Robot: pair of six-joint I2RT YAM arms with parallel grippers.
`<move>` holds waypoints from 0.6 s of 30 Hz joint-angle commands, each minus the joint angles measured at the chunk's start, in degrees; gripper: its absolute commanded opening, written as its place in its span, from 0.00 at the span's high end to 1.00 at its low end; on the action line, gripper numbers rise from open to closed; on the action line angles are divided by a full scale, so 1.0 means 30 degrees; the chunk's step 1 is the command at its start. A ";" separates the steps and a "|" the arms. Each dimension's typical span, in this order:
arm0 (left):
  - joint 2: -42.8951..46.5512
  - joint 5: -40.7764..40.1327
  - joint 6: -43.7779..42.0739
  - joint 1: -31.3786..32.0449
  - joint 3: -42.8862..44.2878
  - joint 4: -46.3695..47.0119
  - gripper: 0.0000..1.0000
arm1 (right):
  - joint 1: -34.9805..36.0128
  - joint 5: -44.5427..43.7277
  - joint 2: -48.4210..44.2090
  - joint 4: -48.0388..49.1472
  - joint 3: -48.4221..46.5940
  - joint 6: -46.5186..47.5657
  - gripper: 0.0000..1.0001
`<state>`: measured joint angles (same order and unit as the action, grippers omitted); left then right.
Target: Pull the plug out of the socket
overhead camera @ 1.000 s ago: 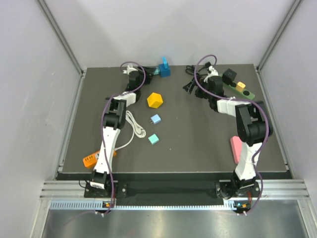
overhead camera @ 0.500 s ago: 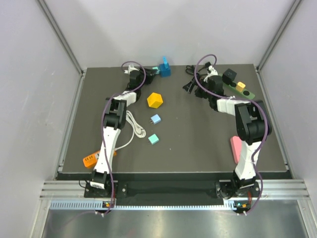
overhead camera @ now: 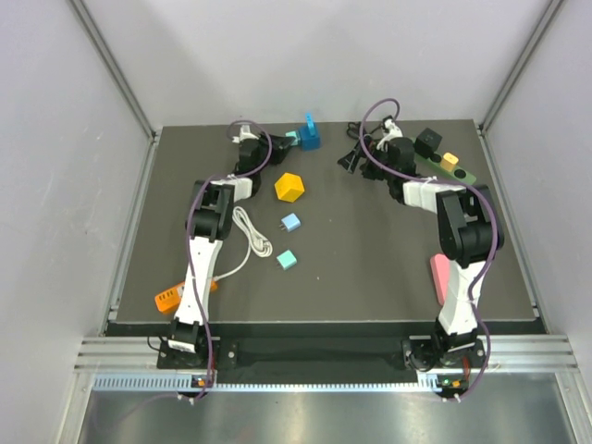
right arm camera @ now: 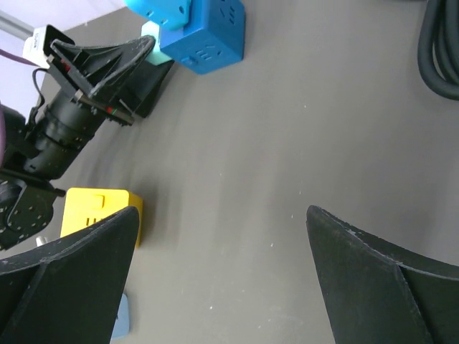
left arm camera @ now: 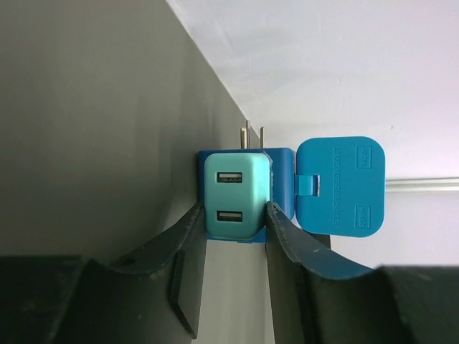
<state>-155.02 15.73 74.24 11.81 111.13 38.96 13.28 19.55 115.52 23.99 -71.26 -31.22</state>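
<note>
The green power strip (overhead camera: 455, 170) lies at the back right of the mat, with a black plug (overhead camera: 427, 141) and a yellow plug (overhead camera: 450, 161) standing on it. My right gripper (overhead camera: 363, 166) is left of the strip, open and empty (right arm camera: 222, 211), over bare mat. My left gripper (overhead camera: 276, 140) is at the back centre, shut (left arm camera: 234, 215) on a teal USB charger (left arm camera: 237, 195) that sits in a blue adapter cube (left arm camera: 337, 186). The cube also shows in the top view (overhead camera: 308, 134) and in the right wrist view (right arm camera: 208, 32).
A coiled black cable (overhead camera: 353, 148) lies beside my right gripper. A yellow block (overhead camera: 289, 187), a light blue charger (overhead camera: 290, 223), a teal block (overhead camera: 287, 260) and a white cable (overhead camera: 248, 236) lie mid-left. An orange piece (overhead camera: 171, 296) lies front left, a pink one (overhead camera: 441, 275) front right.
The teal charger in the blue adapter cube is now in my left gripper's hold. My right gripper has moved a little left, away from the strip.
</note>
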 commanded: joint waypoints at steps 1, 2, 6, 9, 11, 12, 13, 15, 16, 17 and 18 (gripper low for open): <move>0.1310 0.1378 -0.0284 0.0046 -0.2026 0.0663 1.00 | 0.0348 0.0368 0.0076 0.0412 -0.1030 0.0797 0.00; 0.1544 0.1553 -0.0283 0.0046 -0.2382 0.0869 1.00 | 0.0349 0.0368 0.0076 0.0412 -0.1030 0.0885 0.00; 0.2861 0.2022 -0.0429 0.0280 -0.4082 0.1631 1.00 | 0.0612 0.0397 0.0076 0.0150 -0.1176 0.0974 0.00; 0.3769 0.2257 -0.1042 0.0573 -0.4991 0.1662 1.00 | 0.0701 0.0339 0.0046 0.0031 -0.1177 0.1033 0.00; 0.4182 0.2404 -0.1745 0.0778 -0.5169 0.0728 1.00 | 0.0701 0.0338 -0.0012 0.0002 -0.1118 0.1033 0.00; 0.4589 0.2404 -0.2038 0.0837 -0.5169 0.0318 1.00 | 0.0701 0.0338 -0.0012 -0.0027 -0.1089 0.1033 0.00; 0.4796 0.2375 -0.2650 0.0983 -0.5198 -0.0034 1.00 | 0.0730 0.0338 -0.0041 -0.0027 -0.1031 0.1033 0.00; 0.5410 0.2229 -0.3326 0.1101 -0.5169 -0.1147 1.00 | 0.0701 0.0367 -0.0129 0.0031 -0.0943 0.0974 0.00; 0.5646 0.2142 -0.4084 0.1246 -0.5111 -0.1557 1.00 | 0.0701 0.0368 -0.0158 0.0060 -0.0826 0.0974 0.00; 0.5793 0.1938 -0.4497 0.1277 -0.5081 -0.2547 1.00 | 0.0701 0.0368 -0.0188 0.0061 -0.0767 0.1003 0.00; 0.6114 0.1849 -0.4879 0.1364 -0.4907 -0.2934 1.00 | 0.0730 0.0426 -0.0188 0.0090 -0.0738 0.0974 0.01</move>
<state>-142.67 20.56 66.94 14.85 96.09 35.73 14.96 19.86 115.72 22.65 -71.81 -29.54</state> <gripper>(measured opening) 0.396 0.996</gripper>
